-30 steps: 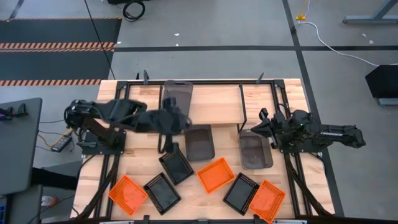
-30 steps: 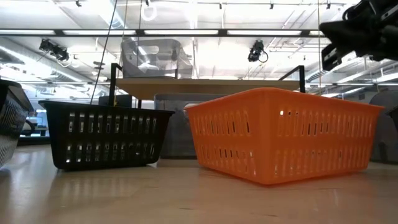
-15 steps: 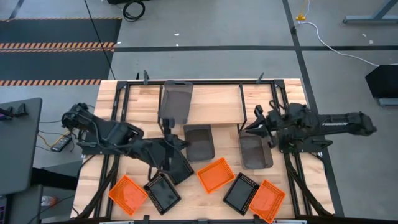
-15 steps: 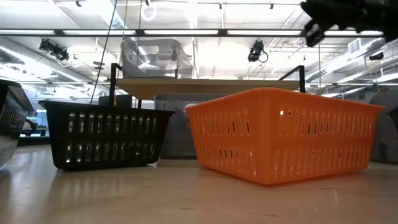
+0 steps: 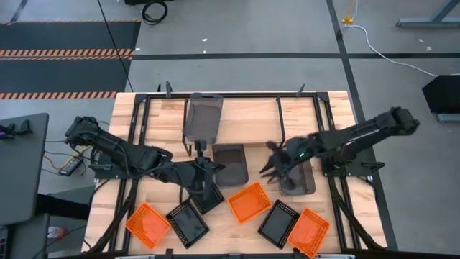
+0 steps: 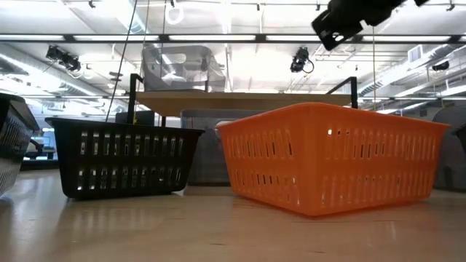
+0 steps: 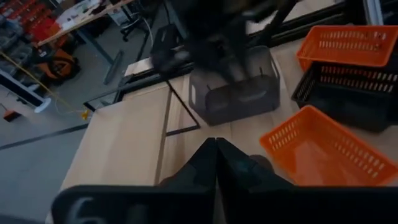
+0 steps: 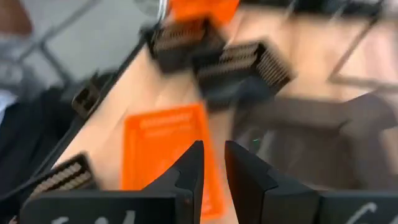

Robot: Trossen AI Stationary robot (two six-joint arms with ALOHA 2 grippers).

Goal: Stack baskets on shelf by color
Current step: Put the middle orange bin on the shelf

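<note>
Hovering: left hand clenched over black basket; right hand slightly parted

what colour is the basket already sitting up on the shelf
Grey. The basket on the shelf is solid grey, clearest in the high view.

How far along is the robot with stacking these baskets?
Barely started. One grey basket sits on the shelf; that looks done. The other eight lie on the table, unstacked. The right gripper, jaws slightly apart, is over the table near the two grey baskets there; the left gripper, shut and empty, is by a black basket.
</note>
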